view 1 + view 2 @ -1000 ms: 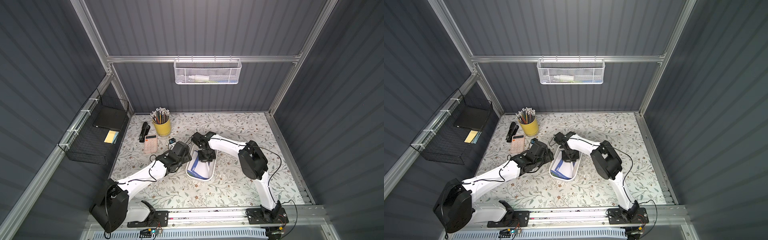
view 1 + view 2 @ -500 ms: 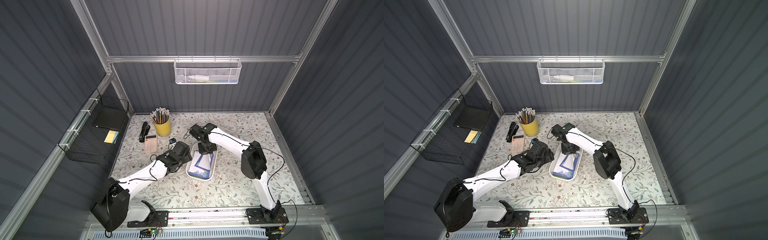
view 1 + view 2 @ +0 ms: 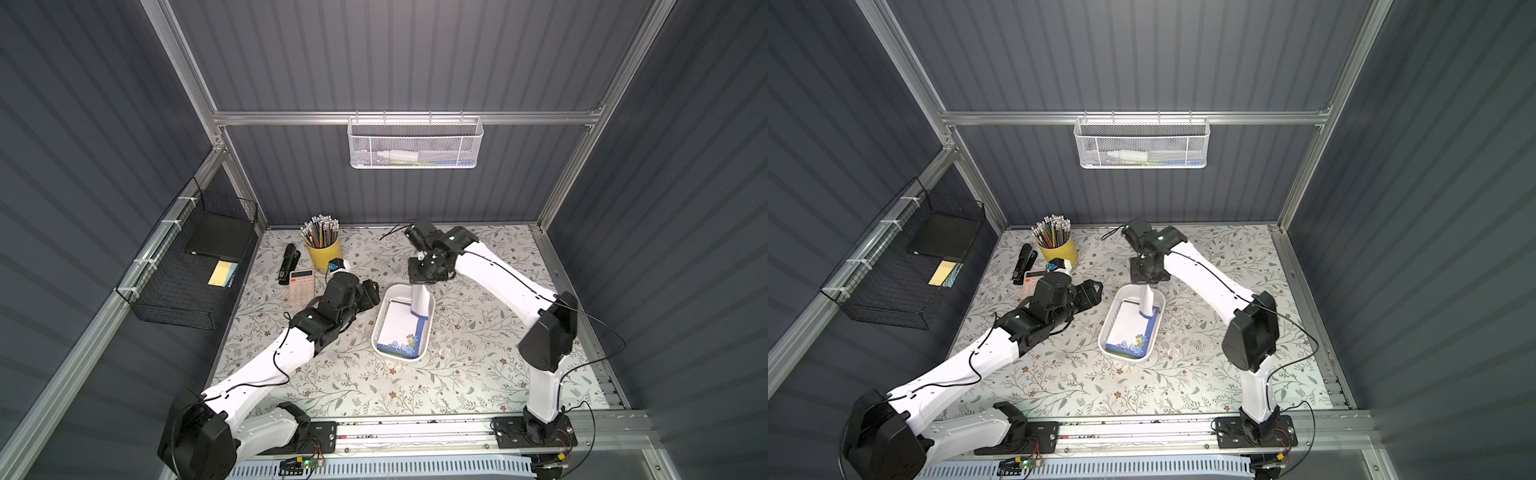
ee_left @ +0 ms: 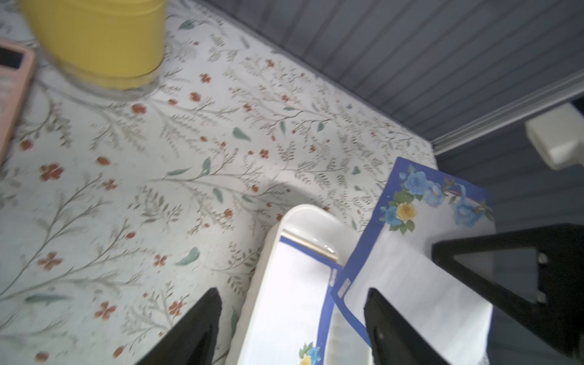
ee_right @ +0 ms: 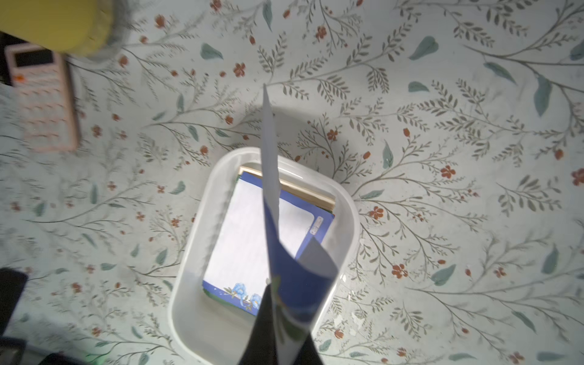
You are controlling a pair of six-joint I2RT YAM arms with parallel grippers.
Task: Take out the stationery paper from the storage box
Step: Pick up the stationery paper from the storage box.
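Note:
The storage box is a shallow white tray in the middle of the floral table. A stack of stationery paper lies in it, with a blue-bordered flowered sheet on top. My right gripper is shut on one blue-bordered sheet. That sheet hangs on edge above the box's far end, its lower corner still inside. My left gripper is open, holds nothing, and sits just beside the box's left rim. The lifted sheet stands away from that rim.
A yellow pencil cup, a pink calculator and a black stapler sit at the back left of the table. A black wire basket hangs on the left wall. A white mesh basket hangs on the back wall.
My right gripper has shut on the top sheet and risen from inside the box, drawing the sheet up on edge. The left arm has also risen.

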